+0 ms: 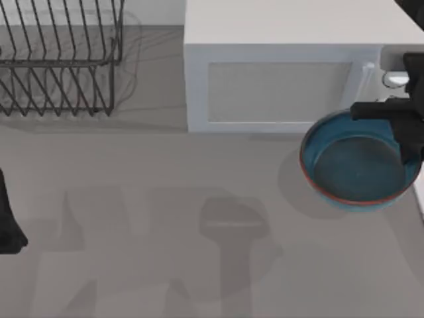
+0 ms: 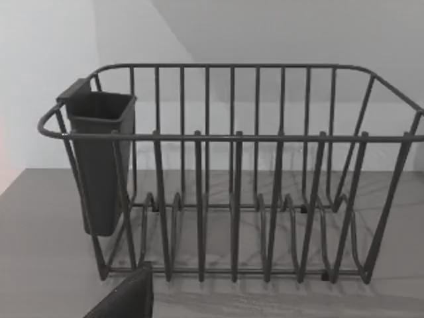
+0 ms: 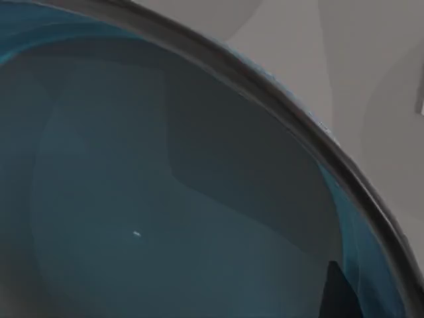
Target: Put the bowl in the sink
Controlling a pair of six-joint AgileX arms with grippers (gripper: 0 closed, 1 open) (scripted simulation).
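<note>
one blue bowl [image 1: 358,165] sits at the right side of the bench [image 1: 165,218], just in front of the white microwave [image 1: 285,86] and close to the bench's right edge. the right end effector [image 1: 405,136] hangs over the bowl's right rim, its dark body crossing the upper right part of the bowl in the top view. i cannot tell how far its fingers are spread, nor whether it has hold of the rim. in the right wrist view the bowl's dull grey-blue inside [image 3: 152,199] is seen from very near, with the rim curving across and bare bench beyond it.

the bowl's back edge is just beside the microwave's front face. its left and front sides open onto a wide bare stretch of bench, crossed by soft shadows.

the left end effector [image 1: 8,225] is parked at the far left edge of the bench, well apart from the bowl; its fingers' state cannot be told. a dark wire dish rack [image 2: 232,179] stands at the back left, with a dark cutlery cup [image 2: 99,165] hung on one end.
</note>
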